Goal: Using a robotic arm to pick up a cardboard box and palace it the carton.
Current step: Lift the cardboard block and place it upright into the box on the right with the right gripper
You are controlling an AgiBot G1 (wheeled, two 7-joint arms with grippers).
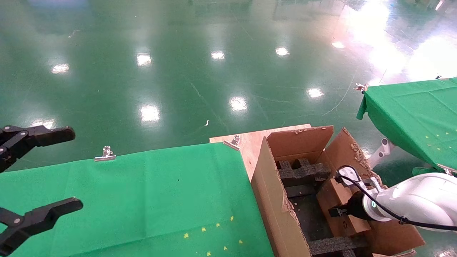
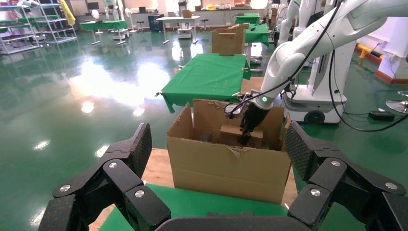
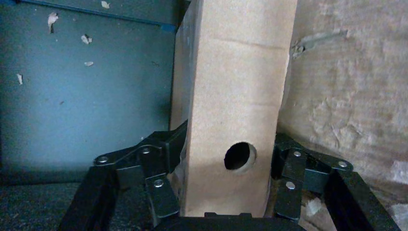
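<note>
My right gripper (image 3: 226, 202) on the white robotic arm (image 1: 410, 203) is letting go of the small flat brown cardboard box (image 3: 235, 106) with the round hole, low inside the big torn brown carton (image 1: 282, 207). It looks light and stiff — release gently. My left gripper (image 2: 216, 183) waits open over the green table (image 1: 142, 192).

Before me lies my desk (image 1: 142, 192) under a green cloth, pinned at the far edge by a silver clip (image 1: 105, 154) and another clip (image 1: 234, 141) at the corner, where a bare wooden board (image 1: 250, 141) shows. Small yellow specks (image 1: 214, 232) dot the cloth near me. A second green-covered desk (image 1: 414, 114) stands off to my right. Beyond spreads a glossy green floor (image 1: 200, 64) mirroring ceiling lights.
</note>
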